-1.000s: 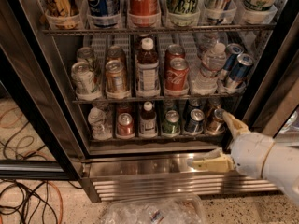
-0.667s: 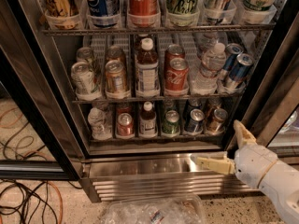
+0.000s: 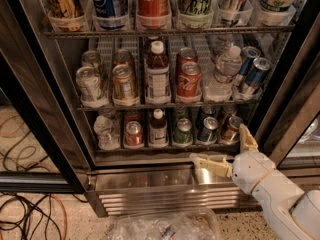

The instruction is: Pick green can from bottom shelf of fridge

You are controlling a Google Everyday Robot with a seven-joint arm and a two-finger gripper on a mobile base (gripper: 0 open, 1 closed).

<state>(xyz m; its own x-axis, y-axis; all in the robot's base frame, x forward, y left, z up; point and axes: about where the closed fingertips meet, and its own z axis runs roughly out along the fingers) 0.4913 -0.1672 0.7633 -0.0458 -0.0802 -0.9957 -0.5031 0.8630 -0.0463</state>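
Observation:
The green can (image 3: 183, 132) stands upright on the bottom shelf (image 3: 170, 147) of the fridge (image 3: 55, 99), fourth lane from the left, between a dark bottle (image 3: 158, 128) and a dark blue can (image 3: 207, 130). A bronze-brown can (image 3: 232, 129) stands at the shelf's right end. My gripper (image 3: 222, 150) is open and empty, below and right of the green can, in front of the shelf's front edge. One cream finger (image 3: 210, 164) points left over the steel base. The other finger (image 3: 246, 137) points up beside the bronze-brown can.
A red can (image 3: 134, 133) and a crumpled clear bottle (image 3: 106, 131) stand at the shelf's left. The rack above holds cans and bottles. The ribbed steel base panel (image 3: 165, 196) lies below. Cables (image 3: 30, 219) lie on the floor at left, a clear plastic bag (image 3: 165, 226) in front.
My gripper has moved down and slightly to the left, still beside the bronze-brown can at the shelf's right end. The cans have not moved.

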